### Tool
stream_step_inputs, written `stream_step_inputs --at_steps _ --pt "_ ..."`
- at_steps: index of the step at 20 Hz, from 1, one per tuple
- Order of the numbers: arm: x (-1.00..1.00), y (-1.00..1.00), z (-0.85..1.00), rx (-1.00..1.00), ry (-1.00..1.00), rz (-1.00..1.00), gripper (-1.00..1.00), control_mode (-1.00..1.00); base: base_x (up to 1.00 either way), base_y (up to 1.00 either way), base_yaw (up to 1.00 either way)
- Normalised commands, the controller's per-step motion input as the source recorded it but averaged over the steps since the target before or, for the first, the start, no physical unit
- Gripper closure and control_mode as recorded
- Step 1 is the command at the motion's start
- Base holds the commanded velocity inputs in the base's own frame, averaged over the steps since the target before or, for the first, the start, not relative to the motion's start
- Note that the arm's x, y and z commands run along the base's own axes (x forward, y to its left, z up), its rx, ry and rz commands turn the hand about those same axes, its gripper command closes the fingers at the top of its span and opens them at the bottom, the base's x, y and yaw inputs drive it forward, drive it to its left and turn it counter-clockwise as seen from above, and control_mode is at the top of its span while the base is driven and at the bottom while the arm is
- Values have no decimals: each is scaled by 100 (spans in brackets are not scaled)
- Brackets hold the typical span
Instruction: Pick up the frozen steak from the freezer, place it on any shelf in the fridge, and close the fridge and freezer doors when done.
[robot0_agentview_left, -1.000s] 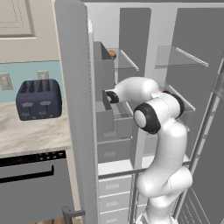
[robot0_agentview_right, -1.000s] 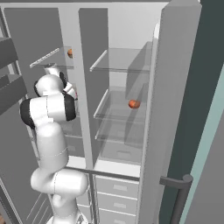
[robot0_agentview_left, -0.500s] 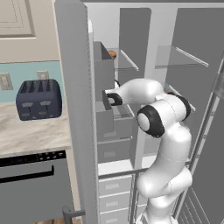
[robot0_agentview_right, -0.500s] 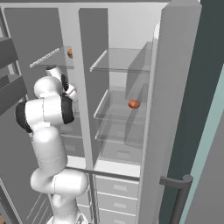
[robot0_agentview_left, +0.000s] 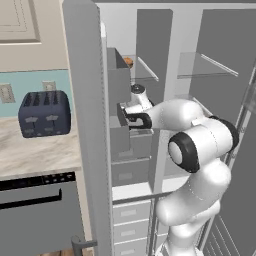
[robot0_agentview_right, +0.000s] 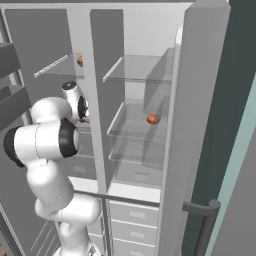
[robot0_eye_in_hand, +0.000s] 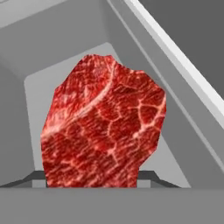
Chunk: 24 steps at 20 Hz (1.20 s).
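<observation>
The frozen steak (robot0_eye_in_hand: 103, 127), a marbled bright red lump, stands close up in the hand view between my two dark fingertips (robot0_eye_in_hand: 151, 177), inside a grey bin. My gripper (robot0_eye_in_hand: 89, 180) is shut on it from both sides. In the left base view the gripper (robot0_agentview_left: 123, 120) reaches into a boxy bin of the freezer (robot0_agentview_left: 119, 82), where the bin wall hides the steak. From the right base side the hand (robot0_agentview_right: 81, 106) sits left of the central divider. The fridge (robot0_agentview_right: 150, 45) with its clear glass shelf (robot0_agentview_right: 131, 131) lies to the right.
The open freezer door (robot0_agentview_left: 87, 130) stands close on the arm's left, and the open fridge door (robot0_agentview_right: 192, 125) on the right. A small brown-orange round item (robot0_agentview_right: 153, 119) rests on a fridge shelf. A dark toaster (robot0_agentview_left: 44, 112) sits on the counter. Drawers (robot0_agentview_left: 131, 215) stack below.
The arm has drawn back toward the camera, with the hand in the freezer bin. The jaws have narrowed a little.
</observation>
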Motion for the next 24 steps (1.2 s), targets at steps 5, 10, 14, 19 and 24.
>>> stream_step_inputs --at_steps 5,10,14,19,24 --pt "-42 -13 8 2 0 7 100 -100 0 0 0" --pt "-92 0 17 0 -1 1 100 -100 0 0 0" --pt "-100 0 17 0 -4 0 100 -100 0 0 0" --pt "-100 -9 14 0 -7 3 100 -100 0 0 0" --pt "-99 -59 30 1 -13 1 100 -100 0 0 0"
